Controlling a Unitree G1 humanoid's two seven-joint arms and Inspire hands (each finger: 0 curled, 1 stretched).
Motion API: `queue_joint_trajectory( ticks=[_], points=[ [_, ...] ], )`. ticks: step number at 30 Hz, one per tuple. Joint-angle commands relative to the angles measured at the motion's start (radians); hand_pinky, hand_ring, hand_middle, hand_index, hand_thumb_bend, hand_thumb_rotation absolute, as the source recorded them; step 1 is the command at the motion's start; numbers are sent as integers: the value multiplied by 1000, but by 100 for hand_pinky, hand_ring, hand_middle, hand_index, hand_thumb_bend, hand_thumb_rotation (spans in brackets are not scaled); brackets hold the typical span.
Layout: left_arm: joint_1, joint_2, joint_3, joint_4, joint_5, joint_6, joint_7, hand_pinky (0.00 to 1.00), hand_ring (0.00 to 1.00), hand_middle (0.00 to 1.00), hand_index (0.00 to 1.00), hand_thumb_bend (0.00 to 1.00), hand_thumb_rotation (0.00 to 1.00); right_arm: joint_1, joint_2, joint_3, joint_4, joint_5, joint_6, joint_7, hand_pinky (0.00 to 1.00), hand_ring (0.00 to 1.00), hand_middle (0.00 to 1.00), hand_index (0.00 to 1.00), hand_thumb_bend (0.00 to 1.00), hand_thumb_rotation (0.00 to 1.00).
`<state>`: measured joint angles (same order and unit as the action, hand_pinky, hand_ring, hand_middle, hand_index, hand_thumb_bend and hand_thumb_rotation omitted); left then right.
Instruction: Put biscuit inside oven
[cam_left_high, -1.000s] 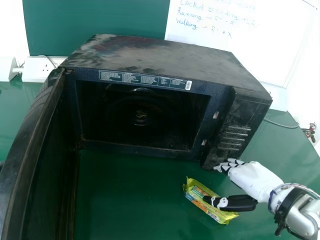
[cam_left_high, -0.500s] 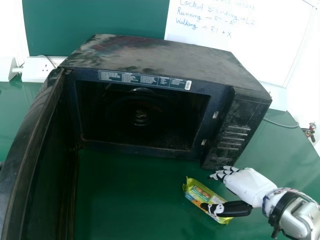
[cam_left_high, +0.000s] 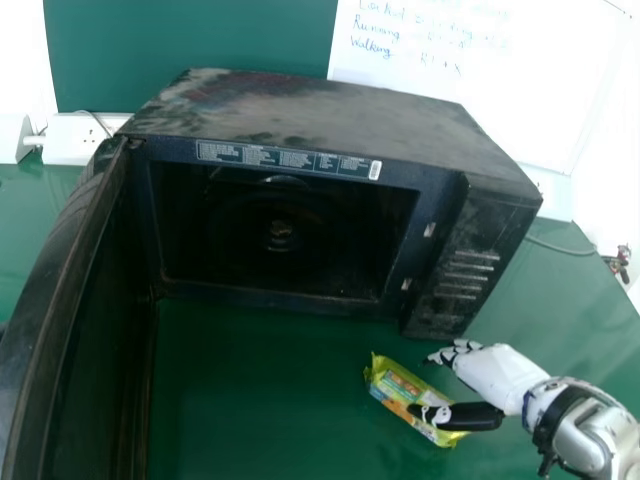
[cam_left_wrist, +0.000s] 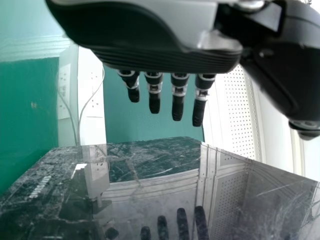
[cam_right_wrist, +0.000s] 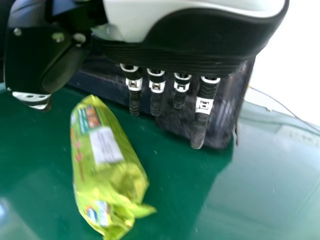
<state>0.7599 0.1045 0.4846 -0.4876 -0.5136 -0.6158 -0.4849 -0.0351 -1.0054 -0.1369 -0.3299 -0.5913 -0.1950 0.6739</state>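
Biscuit (cam_left_high: 396, 387): on the table (cam_left_high: 260, 390), lower right of the head view, in front of the oven (cam_left_high: 320, 112) and outside it. Pack lies flat and skewed, one end toward the frame's middle, the other toward the lower right. Wrapper is yellow-green with printed patches; crimped end shows in the right wrist view.

Right hand (cam_left_high: 497, 370): comes in from the right edge, beside the pack. Open, fingers near straight and spread from the thumb, nothing gripped. Thumb crosses over the pack's near end in the head view; can't tell if it touches. Fingertips are near the oven's lower right corner.

Oven: black, dusty top, fills the upper middle. Door (cam_left_high: 95, 320) wide open, running down the left side to the bottom edge. Cavity (cam_left_high: 285, 235) faces the camera, dark inside, round fitting on its floor. Label strip (cam_left_high: 288, 160) above the opening, control panel (cam_left_high: 465, 270) right of it.

Left hand (cam_left_wrist: 165, 57): in the left wrist view, open, fingers straight, holding nothing, above a glossy dark surface (cam_left_wrist: 150, 187) that mirrors them.

Behind: green board (cam_left_high: 190, 45) upper left, whiteboard (cam_left_high: 480, 90) with handwriting upper right, white socket box (cam_left_high: 75, 140) at left, cable (cam_left_high: 562, 247) at right.
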Motion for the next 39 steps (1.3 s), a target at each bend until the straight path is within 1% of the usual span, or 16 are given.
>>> queue_joint_trajectory(
  ticks=[1, 5, 9, 15, 20, 25, 29, 31, 37, 39],
  points=[
    [13, 0, -1, -6, -2, -4, 2, 93, 89, 94, 89, 100, 80, -27, 6, 18, 24, 0, 9, -7, 60, 89, 96, 92, 82, 93],
    [17, 3, -4, -12, -9, 2, 0, 94, 90, 94, 89, 100, 79, -50, 9, 31, 43, 9, 28, -4, 60, 89, 97, 92, 82, 93],
    [19, -1, -6, -17, -5, 1, 3, 94, 89, 94, 88, 100, 78, -51, 11, 36, 55, 13, 22, -19, 59, 89, 97, 92, 82, 94],
    [31, 0, -4, -23, 5, 4, 4, 95, 90, 95, 89, 100, 79, -52, 16, 55, 61, 10, 24, -31, 60, 89, 97, 92, 83, 93],
    [35, 1, -10, -28, -10, 8, 0, 94, 90, 94, 89, 100, 78, -46, 26, 57, 50, 13, 30, -33, 61, 89, 97, 92, 83, 92],
    [39, 1, -10, -28, -8, 7, 0, 92, 88, 93, 87, 100, 76, -35, 39, 55, 52, 24, 21, -48, 61, 90, 98, 93, 83, 92],
    [44, -1, -11, -30, -5, 6, 0, 90, 88, 93, 87, 100, 78, -34, 43, 62, 66, 24, 5, -63, 61, 89, 97, 93, 83, 93],
    [48, -1, -12, -34, -6, 9, 1, 92, 88, 93, 87, 100, 78, -35, 48, 66, 71, 26, 9, -68, 61, 89, 97, 93, 83, 92],
    [56, -2, -15, -42, -6, 11, 6, 89, 87, 92, 86, 100, 78, -56, 60, 91, 130, 24, -21, -108, 61, 90, 97, 93, 84, 91],
    [56, -3, -16, -46, -3, 11, 8, 90, 87, 92, 86, 100, 78, -65, 67, 99, 148, 16, -17, -118, 61, 90, 98, 93, 84, 91]
  ],
)
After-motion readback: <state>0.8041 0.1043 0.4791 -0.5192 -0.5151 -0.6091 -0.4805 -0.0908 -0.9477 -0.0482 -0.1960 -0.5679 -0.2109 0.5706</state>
